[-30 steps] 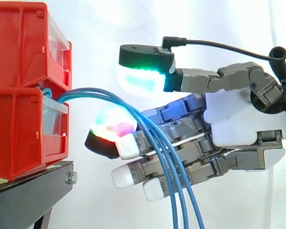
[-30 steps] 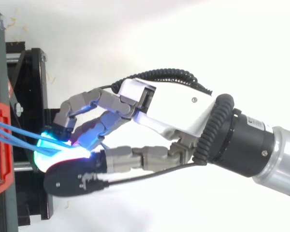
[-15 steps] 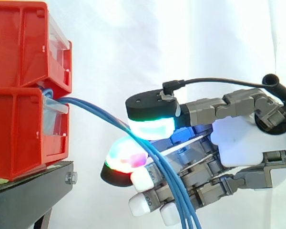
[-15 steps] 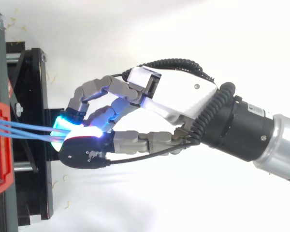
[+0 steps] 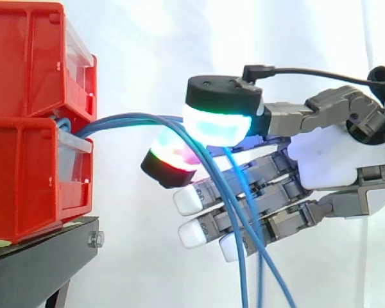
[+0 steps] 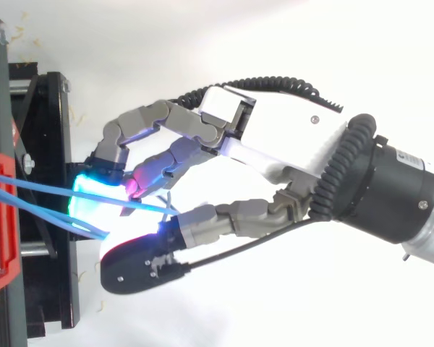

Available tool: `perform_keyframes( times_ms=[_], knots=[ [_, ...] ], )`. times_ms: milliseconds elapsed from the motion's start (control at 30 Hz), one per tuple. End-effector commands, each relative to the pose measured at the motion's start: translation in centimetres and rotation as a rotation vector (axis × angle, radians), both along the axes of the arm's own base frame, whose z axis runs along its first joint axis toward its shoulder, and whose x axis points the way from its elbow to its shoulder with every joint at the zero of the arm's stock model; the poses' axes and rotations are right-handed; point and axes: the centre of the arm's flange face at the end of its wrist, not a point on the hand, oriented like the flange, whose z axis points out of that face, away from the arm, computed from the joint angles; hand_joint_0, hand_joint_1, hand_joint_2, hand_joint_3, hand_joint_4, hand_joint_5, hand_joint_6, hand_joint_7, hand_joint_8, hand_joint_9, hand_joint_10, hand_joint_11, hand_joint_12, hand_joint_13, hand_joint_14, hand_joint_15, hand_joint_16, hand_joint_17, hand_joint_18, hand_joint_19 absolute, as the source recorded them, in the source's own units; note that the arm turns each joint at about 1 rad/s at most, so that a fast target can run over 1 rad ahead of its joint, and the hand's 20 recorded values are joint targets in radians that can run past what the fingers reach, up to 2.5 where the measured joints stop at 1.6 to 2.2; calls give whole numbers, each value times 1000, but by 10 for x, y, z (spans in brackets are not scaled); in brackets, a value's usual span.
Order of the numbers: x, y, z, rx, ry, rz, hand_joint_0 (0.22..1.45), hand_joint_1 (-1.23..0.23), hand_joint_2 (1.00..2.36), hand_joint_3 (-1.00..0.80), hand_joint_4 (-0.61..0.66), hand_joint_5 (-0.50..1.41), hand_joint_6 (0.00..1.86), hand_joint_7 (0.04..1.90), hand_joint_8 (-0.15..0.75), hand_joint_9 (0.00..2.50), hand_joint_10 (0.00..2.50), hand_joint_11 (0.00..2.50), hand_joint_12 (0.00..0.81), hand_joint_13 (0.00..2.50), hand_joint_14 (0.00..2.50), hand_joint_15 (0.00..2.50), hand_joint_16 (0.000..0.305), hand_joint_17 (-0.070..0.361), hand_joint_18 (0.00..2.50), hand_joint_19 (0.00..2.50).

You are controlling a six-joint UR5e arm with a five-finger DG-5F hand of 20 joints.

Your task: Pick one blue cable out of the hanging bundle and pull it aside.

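Hand [image 5: 333, 163] is sitting right of the red bins [image 5: 25, 128], level with the seam between upper and lower bin, a fingertip reaching the black stand's [image 5: 38, 263] right edge in the top view

Blue cables [image 5: 125, 119] are exiting the front of the lower bin at its top edge. They're running roughly level to the right, then dropping past the bottom of the side view

Hand is pinching: the thumb pad [image 5: 218, 125], glowing cyan-green, is closing against a finger pad [image 5: 173, 154] glowing red-green. The level run of cable is ending right in that nip, held up at bin-seam height. Can't tell how many strands are actually caught there

The other fingers are lying nearly straight below, white tips pointing at the bins. The hanging strands are crossing in front of them and fanning out toward the bottom

Top view: the cables are leaving the red bins at the left edge and splitting. The lower strands are disappearing under the glow where the thumb is meeting the curled finger [image 6: 94, 206]. One strand is running apart from them, further right across the cyan pad toward the palm

White curtain [image 5: 256, 38] is hanging behind everything
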Motion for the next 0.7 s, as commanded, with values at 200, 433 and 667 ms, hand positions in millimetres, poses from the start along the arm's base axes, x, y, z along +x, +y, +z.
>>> perform_keyframes(
  times_ms=[200, 433, 667],
  knots=[
    [-2, 2, 4, 2, 2, 3, 458, -728, 1000, -500, 38, -58, 893, 971, 282, 1082, 10, 249, 412, 869, 18, 450, 61, 137, 775, 691],
    [-1, 4, 7, 4, -3, 5, 436, -543, 1000, -500, 49, -60, 874, 950, 293, 1078, 9, 233, 433, 853, 17, 440, 65, 147, 757, 704],
    [1, 3, 12, 6, -8, 3, 569, -721, 1009, -266, 69, -74, 879, 979, 293, 1051, 10, 258, 427, 845, 17, 444, 64, 144, 740, 705]
  ],
)
